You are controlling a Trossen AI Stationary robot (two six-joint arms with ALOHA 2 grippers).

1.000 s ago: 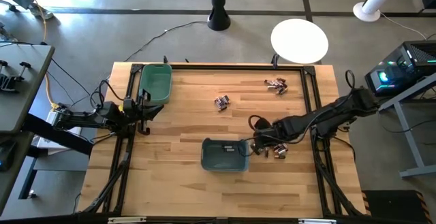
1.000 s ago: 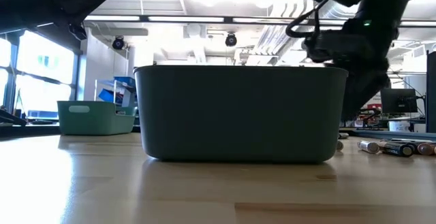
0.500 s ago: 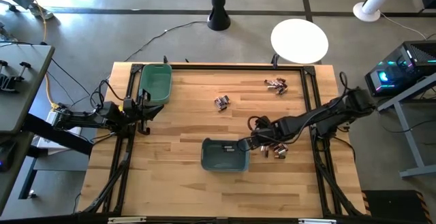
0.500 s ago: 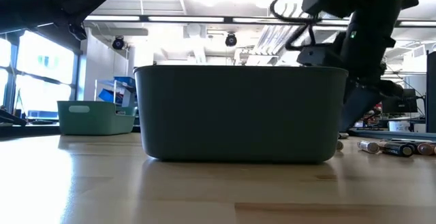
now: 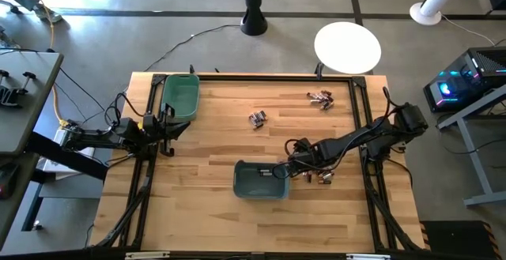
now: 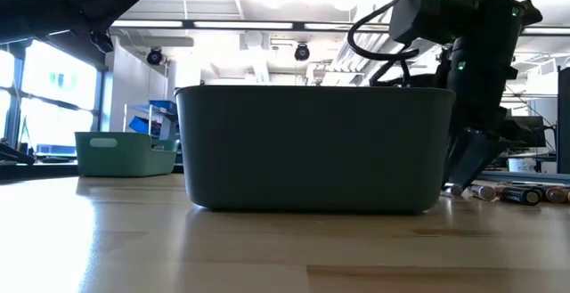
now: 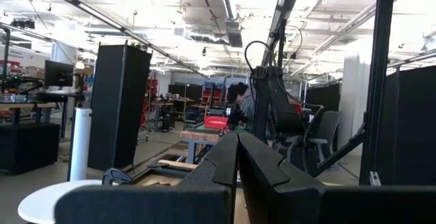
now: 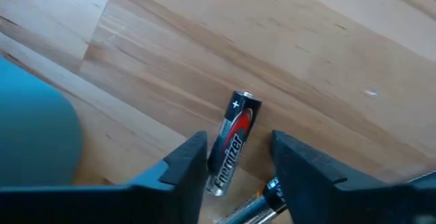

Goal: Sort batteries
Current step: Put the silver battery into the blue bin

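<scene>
You can read "Energizer" along the side of the battery [image 8: 230,144]. Its top end carries a plus sign.

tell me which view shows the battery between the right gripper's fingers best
The right wrist view: the battery lies on the wood, label readable, between the open right gripper. In the high view the arm covers it. The low view shows only other batteries; the left wrist view, none.

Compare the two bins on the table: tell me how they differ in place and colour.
The green bin sits at the table's far left corner beside the parked left gripper; the dark teal bin sits near the middle front, by the right gripper. Green looks lighter, teal darker. Both are open rectangular plastic bins.
</scene>
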